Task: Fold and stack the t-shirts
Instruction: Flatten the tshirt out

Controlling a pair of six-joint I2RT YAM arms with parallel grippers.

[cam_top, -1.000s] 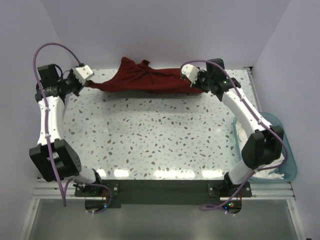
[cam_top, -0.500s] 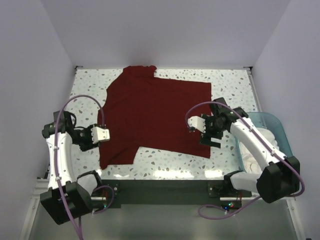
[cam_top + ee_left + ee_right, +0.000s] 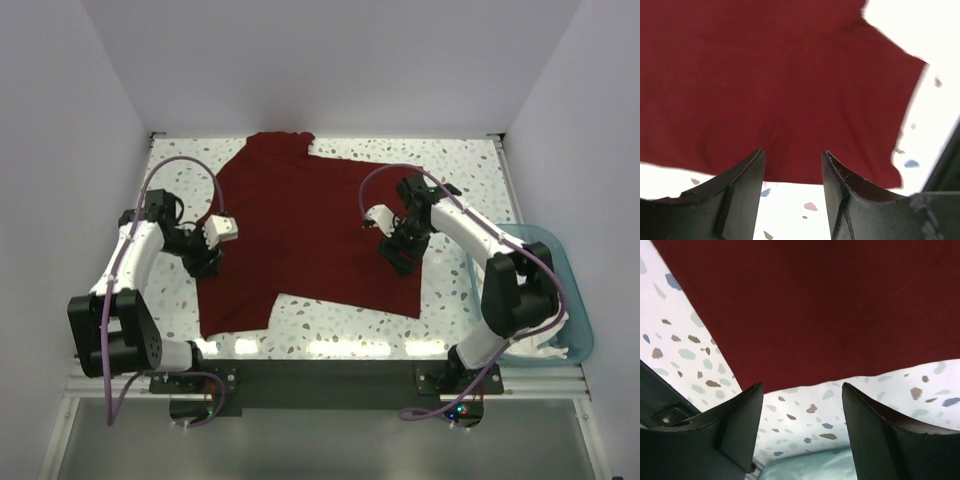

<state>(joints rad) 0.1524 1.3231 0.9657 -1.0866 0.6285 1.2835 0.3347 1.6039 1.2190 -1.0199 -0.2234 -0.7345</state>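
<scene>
The maroon t-shirt lies spread flat on the speckled table, collar toward the left edge. My left gripper hovers at the shirt's left edge, open and empty. In the left wrist view the shirt fills the top beyond the left gripper. My right gripper hangs over the shirt's right part, open and empty. In the right wrist view the shirt's hem lies just past the right gripper. White cloth, the white t-shirt, shows in the tub.
A light blue plastic tub stands at the table's right edge beside the right arm; its rim shows low in the right wrist view. White walls close in the far and side edges. Purple cables loop off both arms.
A second ago both grippers were shut on the maroon shirt, stretched at the far edge. It now lies flat; both have let go, opened and moved in over its sides.
</scene>
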